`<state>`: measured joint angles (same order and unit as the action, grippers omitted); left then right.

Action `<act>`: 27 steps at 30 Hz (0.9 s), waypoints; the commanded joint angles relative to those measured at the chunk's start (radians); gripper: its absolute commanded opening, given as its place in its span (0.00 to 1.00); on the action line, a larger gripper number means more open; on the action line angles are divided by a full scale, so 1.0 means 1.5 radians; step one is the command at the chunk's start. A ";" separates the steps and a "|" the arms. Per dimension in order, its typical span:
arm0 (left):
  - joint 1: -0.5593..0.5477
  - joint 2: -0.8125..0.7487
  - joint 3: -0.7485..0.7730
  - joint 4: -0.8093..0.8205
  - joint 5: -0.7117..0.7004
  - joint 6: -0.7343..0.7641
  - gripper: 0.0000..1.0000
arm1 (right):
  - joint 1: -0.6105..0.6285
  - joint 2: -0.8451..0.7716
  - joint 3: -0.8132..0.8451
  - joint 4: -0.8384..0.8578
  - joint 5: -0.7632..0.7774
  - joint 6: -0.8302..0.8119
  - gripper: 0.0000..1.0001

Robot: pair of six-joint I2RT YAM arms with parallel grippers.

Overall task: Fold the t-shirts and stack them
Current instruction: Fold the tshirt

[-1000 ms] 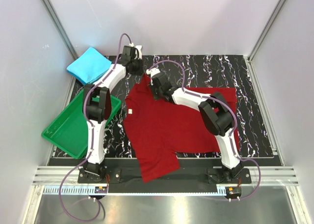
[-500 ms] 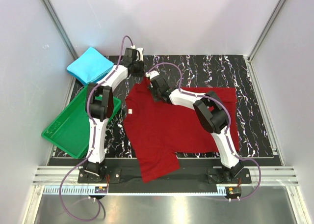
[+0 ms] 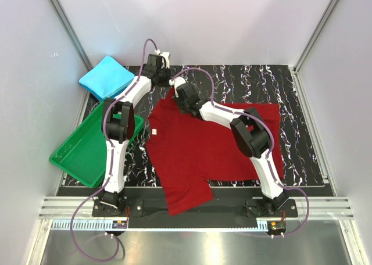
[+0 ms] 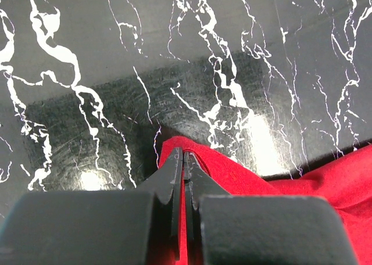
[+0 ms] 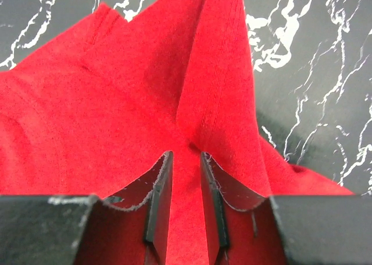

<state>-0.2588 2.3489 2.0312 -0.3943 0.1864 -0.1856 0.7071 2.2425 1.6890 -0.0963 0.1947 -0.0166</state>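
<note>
The dark red t-shirt (image 3: pixel 197 146) lies spread on the black marbled table (image 3: pixel 256 82). My left gripper (image 3: pixel 167 82) is shut on its far-left corner; in the left wrist view the gripper (image 4: pixel 183 158) pinches a thin red fold (image 4: pixel 232 172) just above the table. My right gripper (image 3: pixel 183 96) is right beside it, over the same corner. In the right wrist view its jaws (image 5: pixel 186 157) stand narrowly apart with red cloth (image 5: pixel 116 90) beneath them and nothing between them, and a ridge rises from the tips. The cyan-blue t-shirt (image 3: pixel 105 76) lies folded at the far left.
A green plastic tray (image 3: pixel 81 154) sits at the left, partly off the table's edge, under the left arm. White walls and metal rails surround the table. Bare marbled surface shows at the far right (image 3: pixel 273 79).
Both grippers have moved slightly toward the far side, and the shirt's far-left corner has drawn up with them. The rest of the shirt lies as before.
</note>
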 commanded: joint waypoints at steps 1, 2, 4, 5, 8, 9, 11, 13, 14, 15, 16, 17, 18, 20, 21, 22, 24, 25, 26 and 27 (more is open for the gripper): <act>0.004 0.008 0.031 0.044 0.002 -0.005 0.00 | 0.003 0.017 0.032 0.009 0.025 -0.025 0.32; 0.004 0.009 0.031 0.045 0.003 -0.006 0.00 | 0.002 0.020 0.036 0.009 0.026 -0.029 0.32; 0.004 0.011 0.031 0.045 0.006 -0.006 0.00 | 0.002 0.031 0.047 0.007 0.027 -0.034 0.32; 0.003 0.011 0.030 0.045 0.006 -0.007 0.00 | 0.002 0.035 0.052 0.005 0.028 -0.039 0.32; 0.003 0.014 0.029 0.045 0.009 -0.008 0.00 | 0.003 0.043 0.063 -0.005 0.031 -0.041 0.32; 0.003 0.014 0.029 0.046 0.009 -0.007 0.00 | 0.003 0.044 0.062 -0.004 0.031 -0.041 0.32; 0.003 0.016 0.029 0.045 0.008 -0.007 0.00 | 0.003 0.048 0.064 -0.005 0.035 -0.040 0.32; 0.003 0.017 0.029 0.047 0.009 -0.008 0.00 | 0.002 0.057 0.075 -0.011 0.054 -0.040 0.32; 0.003 0.017 0.029 0.046 0.009 -0.008 0.00 | 0.001 0.062 0.080 -0.014 0.060 -0.039 0.32; 0.004 0.017 0.028 0.047 0.009 -0.008 0.00 | 0.001 0.067 0.089 -0.019 0.068 -0.036 0.31; 0.004 0.017 0.026 0.047 0.010 -0.007 0.00 | 0.000 0.072 0.094 -0.027 0.068 -0.035 0.30; 0.003 0.017 0.026 0.046 0.009 -0.007 0.00 | 0.000 0.073 0.095 -0.029 0.066 -0.032 0.30; 0.004 0.017 0.026 0.046 0.008 -0.007 0.00 | -0.001 0.075 0.096 -0.029 0.063 -0.032 0.27; 0.003 0.016 0.026 0.047 0.006 -0.006 0.00 | 0.000 0.076 0.095 -0.028 0.062 -0.031 0.26; 0.004 0.016 0.027 0.046 0.006 -0.005 0.00 | 0.000 0.077 0.094 -0.029 0.063 -0.031 0.26; 0.004 0.017 0.026 0.047 0.005 -0.006 0.00 | 0.000 0.079 0.093 -0.029 0.066 -0.032 0.26; 0.003 0.017 0.026 0.046 0.005 -0.008 0.00 | -0.001 0.079 0.092 -0.030 0.075 -0.030 0.26; 0.003 0.018 0.027 0.046 0.006 -0.008 0.00 | 0.000 0.079 0.090 -0.029 0.078 -0.029 0.26; 0.003 0.019 0.029 0.046 0.007 -0.009 0.00 | -0.002 0.079 0.090 -0.029 0.080 -0.029 0.26; 0.003 0.020 0.029 0.046 0.007 -0.010 0.00 | -0.002 0.081 0.089 -0.029 0.079 -0.028 0.25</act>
<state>-0.2588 2.3676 2.0323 -0.3832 0.1871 -0.1925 0.7071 2.3486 1.7897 -0.1444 0.2729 -0.0586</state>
